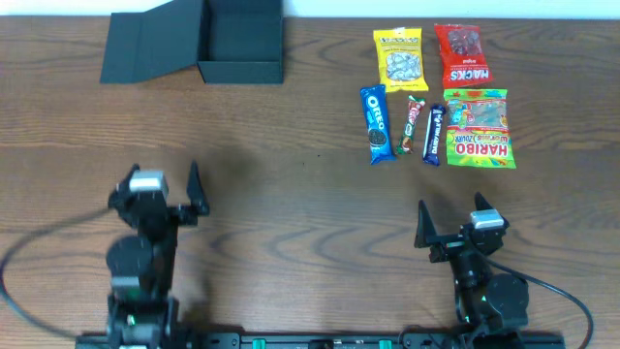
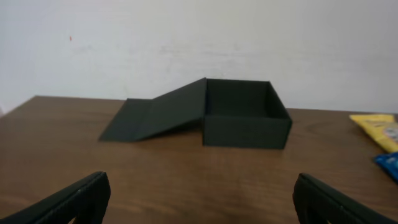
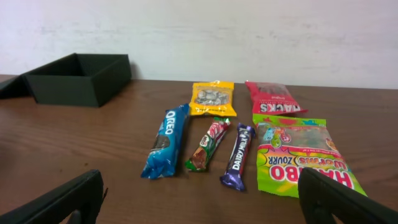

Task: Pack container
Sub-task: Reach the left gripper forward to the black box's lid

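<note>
The container sits open at the far left of the table, well apart from the snacks, while the left gripper and right gripper hang empty, fingers spread wide.

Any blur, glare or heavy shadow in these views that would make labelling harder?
Overhead: even light and sharp, but the container interior reads as flat black. Left wrist: soft overall, with the left claw dark and blurred at the bottom corners. Right wrist: packet labels are legible, with a faint sheen on the Haribo bag; the right claw is out of focus.
</note>
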Robot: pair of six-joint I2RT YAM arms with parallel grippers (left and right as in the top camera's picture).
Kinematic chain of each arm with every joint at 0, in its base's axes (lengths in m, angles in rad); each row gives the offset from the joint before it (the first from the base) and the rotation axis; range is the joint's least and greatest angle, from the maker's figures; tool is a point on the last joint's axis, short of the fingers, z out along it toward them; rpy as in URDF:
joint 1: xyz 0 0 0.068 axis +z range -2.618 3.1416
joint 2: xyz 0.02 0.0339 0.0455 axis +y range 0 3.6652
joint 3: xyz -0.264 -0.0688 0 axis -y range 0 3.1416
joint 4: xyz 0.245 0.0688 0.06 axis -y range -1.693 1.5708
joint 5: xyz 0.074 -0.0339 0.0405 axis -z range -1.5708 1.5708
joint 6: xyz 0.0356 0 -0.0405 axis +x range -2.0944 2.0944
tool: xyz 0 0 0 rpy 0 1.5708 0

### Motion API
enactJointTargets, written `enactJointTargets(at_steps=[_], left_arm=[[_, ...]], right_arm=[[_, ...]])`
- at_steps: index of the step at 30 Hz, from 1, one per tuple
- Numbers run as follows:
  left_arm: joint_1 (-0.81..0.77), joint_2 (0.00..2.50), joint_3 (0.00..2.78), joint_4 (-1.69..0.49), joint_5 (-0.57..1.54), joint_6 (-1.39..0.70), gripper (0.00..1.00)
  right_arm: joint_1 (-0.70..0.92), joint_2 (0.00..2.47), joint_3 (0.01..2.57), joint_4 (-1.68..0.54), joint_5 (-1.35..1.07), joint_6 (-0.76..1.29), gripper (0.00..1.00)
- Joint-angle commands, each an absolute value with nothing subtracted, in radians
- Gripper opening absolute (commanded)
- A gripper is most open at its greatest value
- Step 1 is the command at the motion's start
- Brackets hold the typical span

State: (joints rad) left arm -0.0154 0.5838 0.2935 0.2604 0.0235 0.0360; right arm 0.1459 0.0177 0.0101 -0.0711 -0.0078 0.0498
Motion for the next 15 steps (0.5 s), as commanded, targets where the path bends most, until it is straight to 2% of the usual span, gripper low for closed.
enactJointTargets(at_steps=[1, 9, 15], left_arm=[[-0.020, 0.790, 0.439, 0.263, 0.026, 0.132, 0.95], [-0.020, 1.451, 0.961, 0.258, 0.118, 0.135, 0.95], [-0.022, 1.814, 1.335, 0.196, 0.177, 0.112, 0.95]], right_arm=[[0.138, 0.014, 0.006, -0.074, -0.004, 0.066, 0.99], [0.138, 0.014, 0.006, -0.074, -0.004, 0.066, 0.99], [0.138, 0.014, 0.006, -0.074, -0.004, 0.066, 0.99]])
